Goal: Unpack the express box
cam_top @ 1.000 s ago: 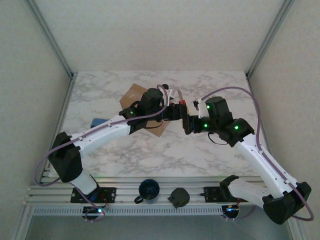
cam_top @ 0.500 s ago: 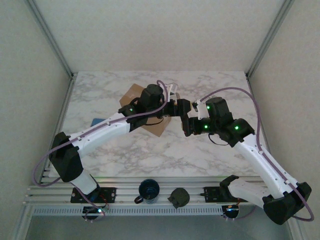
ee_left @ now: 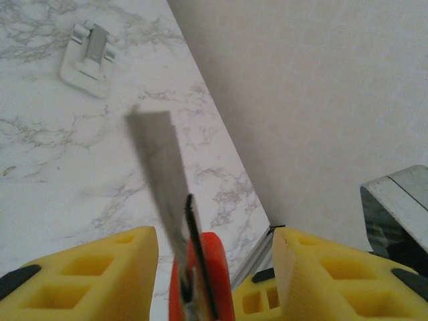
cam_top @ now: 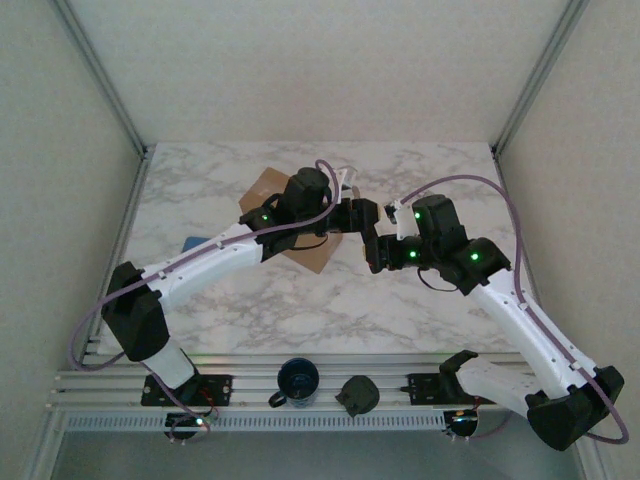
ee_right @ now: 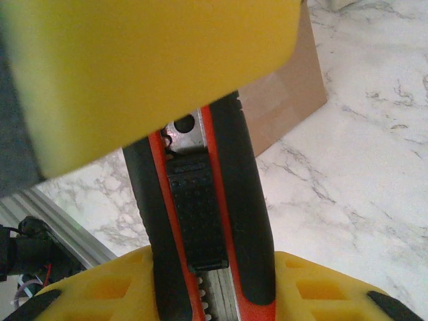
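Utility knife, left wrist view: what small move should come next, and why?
Probably close the left fingers on the utility knife. They straddle its red body with gaps on both sides, the blade is out ahead of them, and the right fingers grip the handle. The express box lies nearby.

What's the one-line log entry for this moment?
right gripper: shut on utility knife handle | left gripper: open, straddling knife's blade end | express box: on table, no gripper touching

white marble-veined table (cam_top: 300, 300) boxed by plain beige walls (cam_top: 330, 60), with metal corner posts (cam_top: 100, 75).
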Robot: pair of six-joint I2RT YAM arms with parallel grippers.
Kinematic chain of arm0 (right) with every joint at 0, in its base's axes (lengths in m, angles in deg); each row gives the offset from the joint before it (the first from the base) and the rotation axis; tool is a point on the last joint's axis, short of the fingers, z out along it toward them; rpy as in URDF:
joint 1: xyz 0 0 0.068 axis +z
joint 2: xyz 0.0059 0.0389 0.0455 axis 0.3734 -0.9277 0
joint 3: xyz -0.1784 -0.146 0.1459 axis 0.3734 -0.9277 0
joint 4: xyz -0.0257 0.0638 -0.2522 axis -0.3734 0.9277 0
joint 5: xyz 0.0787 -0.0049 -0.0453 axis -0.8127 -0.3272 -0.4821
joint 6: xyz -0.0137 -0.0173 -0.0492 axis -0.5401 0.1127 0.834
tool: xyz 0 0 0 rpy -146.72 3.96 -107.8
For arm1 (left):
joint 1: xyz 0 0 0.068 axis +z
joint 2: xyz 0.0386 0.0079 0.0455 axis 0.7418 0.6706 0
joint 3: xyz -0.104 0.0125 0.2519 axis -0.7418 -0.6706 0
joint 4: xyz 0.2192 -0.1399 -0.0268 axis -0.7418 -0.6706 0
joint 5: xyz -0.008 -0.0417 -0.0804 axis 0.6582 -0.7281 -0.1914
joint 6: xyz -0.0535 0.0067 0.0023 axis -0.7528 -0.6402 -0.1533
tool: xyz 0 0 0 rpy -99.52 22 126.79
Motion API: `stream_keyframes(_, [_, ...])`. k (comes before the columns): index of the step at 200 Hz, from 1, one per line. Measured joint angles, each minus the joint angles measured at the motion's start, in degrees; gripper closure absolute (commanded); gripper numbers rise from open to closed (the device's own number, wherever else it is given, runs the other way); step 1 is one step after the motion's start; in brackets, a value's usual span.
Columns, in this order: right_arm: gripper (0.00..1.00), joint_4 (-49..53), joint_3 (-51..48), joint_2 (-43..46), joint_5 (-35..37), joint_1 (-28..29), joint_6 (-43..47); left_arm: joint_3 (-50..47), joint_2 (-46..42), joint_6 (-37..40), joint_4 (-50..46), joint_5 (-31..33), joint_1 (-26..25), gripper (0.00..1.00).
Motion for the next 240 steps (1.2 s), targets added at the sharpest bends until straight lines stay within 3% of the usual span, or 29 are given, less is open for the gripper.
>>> stream_keyframes(70, [0.76, 0.46, 0.0, 0.02, -0.02, 0.0, 0.2, 0.0, 0.0, 0.24, -1.29, 1.79, 0.0, 0.53])
stream_keyframes(147, [0.76, 1.29, -0.24, 0.02, 0.0, 0.0, 0.37, 0.0, -0.15, 0.66, -1.51, 2.49, 0.0, 0.61])
stream_keyframes(240, [0.73, 1.25, -0.66, 0.0, 0.02, 0.0, 0.37, 0.02, -0.24, 0.37, -1.29, 2.38, -0.07, 0.91])
